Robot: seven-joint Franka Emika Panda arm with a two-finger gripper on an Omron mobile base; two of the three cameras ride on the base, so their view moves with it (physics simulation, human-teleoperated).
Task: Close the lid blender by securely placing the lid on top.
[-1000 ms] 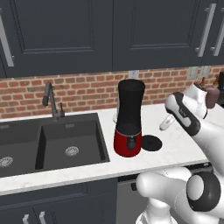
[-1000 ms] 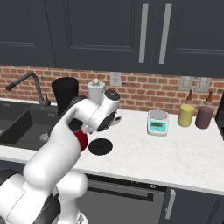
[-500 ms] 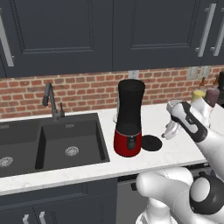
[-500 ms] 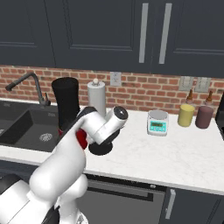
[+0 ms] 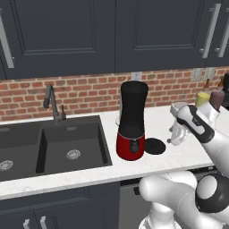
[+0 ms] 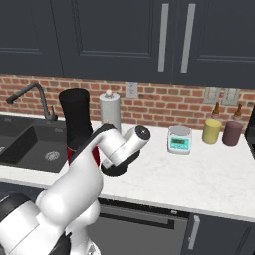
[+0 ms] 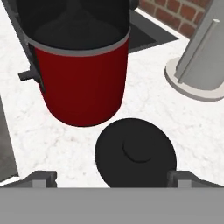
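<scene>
While the lid (image 7: 136, 153) lies flat on the worktop (image 5: 179, 156), just to the right of the blender (image 5: 132, 120) and close to its red base, nothing of the task is done yet: the black jar stands without its cover. The claw (image 7: 111, 178) hangs above the lid with its two tips spread wide on either side of the disc, gripping nothing. By my reading the approach is nearly finished; what remains is to come down, close on the lid or its small centre knob, lift it, carry it over the jar and seat it squarely on the rim.

Pale marbled stone makes up the worktop, which runs under dark cabinets (image 6: 114, 35) with long handles and a red brick wall (image 5: 85, 91). A dark double sink (image 5: 53, 145) with a faucet (image 5: 51, 100) sits to the left. Behind the blender stands a grey paper towel holder (image 6: 110, 110). Farther right are a small kitchen scale (image 6: 179, 139), a yellow bottle (image 6: 211, 130) and a maroon bottle (image 6: 232, 132), well apart from the lid.
</scene>
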